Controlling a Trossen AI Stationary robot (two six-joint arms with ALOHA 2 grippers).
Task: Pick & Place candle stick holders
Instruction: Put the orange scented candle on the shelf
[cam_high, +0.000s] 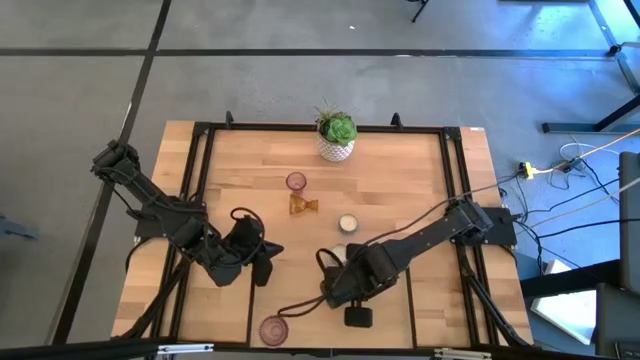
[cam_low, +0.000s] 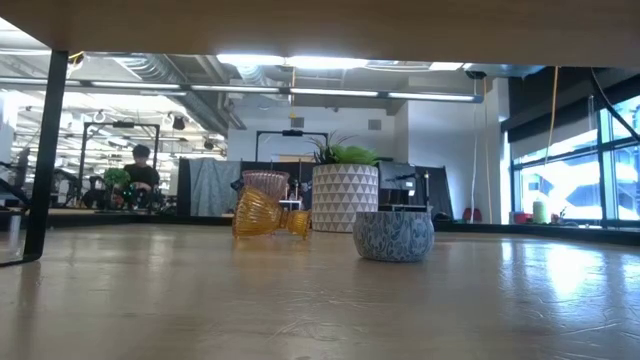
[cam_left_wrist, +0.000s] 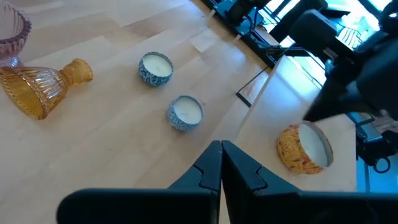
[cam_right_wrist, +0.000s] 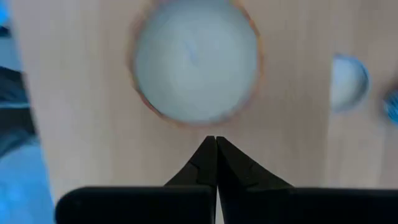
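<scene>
My left gripper (cam_left_wrist: 221, 163) is shut and empty, over the table's near left (cam_high: 258, 258). My right gripper (cam_right_wrist: 216, 152) is shut, its tips well above an orange-patterned holder with a cream top (cam_right_wrist: 196, 65); that holder also shows in the left wrist view (cam_left_wrist: 303, 149), under the right arm. Two blue-patterned cream holders (cam_left_wrist: 155, 67) (cam_left_wrist: 185, 113) stand upright mid-table. The amber glass holder (cam_high: 303, 205) lies on its side next to a purplish-pink glass holder (cam_high: 296, 182). A second pink holder (cam_high: 273, 330) stands at the near edge. My right gripper's shut fingertips (cam_right_wrist: 211, 146) hang well above the orange-patterned holder; they do not touch it.
A green plant in a white patterned pot (cam_high: 336, 138) stands at the table's far middle. Black rails (cam_high: 200, 170) run along the table's left and right sides. A person sits far off in the room behind (cam_low: 140, 170).
</scene>
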